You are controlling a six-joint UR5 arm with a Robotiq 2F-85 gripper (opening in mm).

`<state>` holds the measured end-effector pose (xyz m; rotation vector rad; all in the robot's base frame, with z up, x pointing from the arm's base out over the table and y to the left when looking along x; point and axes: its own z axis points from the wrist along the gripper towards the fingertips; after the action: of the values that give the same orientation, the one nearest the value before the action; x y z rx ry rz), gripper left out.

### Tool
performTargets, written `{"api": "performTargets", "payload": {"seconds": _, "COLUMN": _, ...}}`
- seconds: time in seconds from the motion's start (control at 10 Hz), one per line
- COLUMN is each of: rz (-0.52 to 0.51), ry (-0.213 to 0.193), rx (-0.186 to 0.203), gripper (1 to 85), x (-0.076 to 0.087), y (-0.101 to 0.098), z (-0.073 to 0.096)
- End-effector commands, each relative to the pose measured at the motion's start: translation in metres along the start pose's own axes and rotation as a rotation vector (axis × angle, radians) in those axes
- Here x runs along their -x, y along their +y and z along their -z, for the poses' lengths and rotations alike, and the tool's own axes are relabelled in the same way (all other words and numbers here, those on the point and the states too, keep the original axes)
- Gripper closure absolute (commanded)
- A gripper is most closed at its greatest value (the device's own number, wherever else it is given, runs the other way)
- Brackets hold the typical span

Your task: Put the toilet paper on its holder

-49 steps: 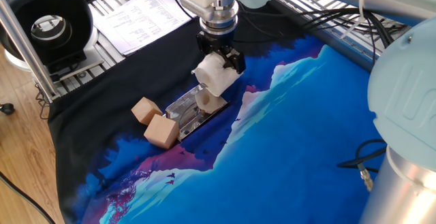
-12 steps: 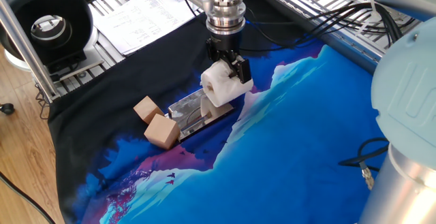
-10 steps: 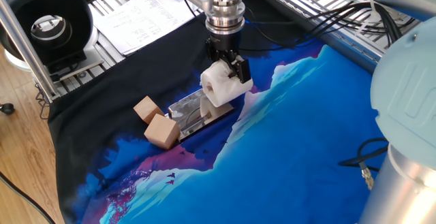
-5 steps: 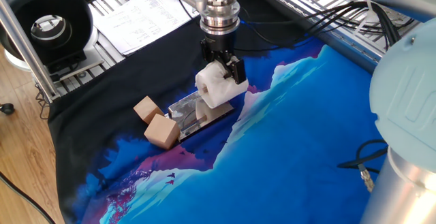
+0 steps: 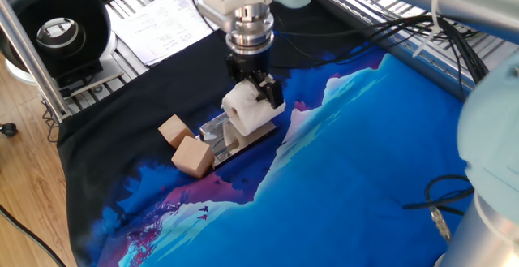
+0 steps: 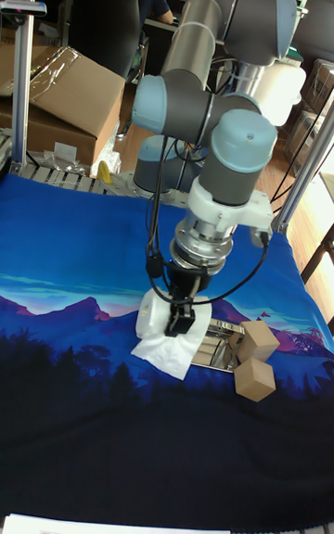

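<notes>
The toilet paper [image 5: 245, 111] is a white roll, and my gripper [image 5: 256, 91] is shut on it from above. It hangs tilted just over the far end of the holder [image 5: 220, 139], a shiny silver plate on the dark cloth. The holder's peg is hidden behind the roll. In the tall fixed view my gripper [image 6: 180, 319] holds the toilet paper [image 6: 151, 311], and a loose white sheet trails from it down onto the cloth. Only a strip of the holder [image 6: 222, 331] shows to the right of the fingers.
Two tan wooden cubes [image 5: 173, 128] [image 5: 193, 156] sit against the holder's near-left end. Printed papers [image 5: 166, 19] and a black round device [image 5: 55, 28] lie beyond the cloth at the back left. Cables [image 5: 381, 27] run at the back right.
My gripper has carried the roll toward the camera, at about the same height. The cubes and the plate have not moved.
</notes>
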<state>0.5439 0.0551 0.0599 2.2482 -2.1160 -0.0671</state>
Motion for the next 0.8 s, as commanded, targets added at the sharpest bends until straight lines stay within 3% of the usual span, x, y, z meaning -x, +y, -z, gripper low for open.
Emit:
{"api": "performTargets", "payload": {"seconds": 0.0, "rz": 0.017, "ry": -0.012, "rx": -0.030, "gripper": 34.3, "x": 0.023, "y": -0.004, "z": 0.004}}
{"api": "performTargets", "payload": {"seconds": 0.4, "rz": -0.019, "ry": -0.028, "rx": -0.040, "gripper": 34.3, "x": 0.049, "y": -0.007, "z": 0.014}}
{"api": "performTargets", "payload": {"seconds": 0.7, "rz": -0.038, "ry": -0.083, "rx": -0.058, "gripper": 34.3, "x": 0.072, "y": -0.009, "z": 0.012}}
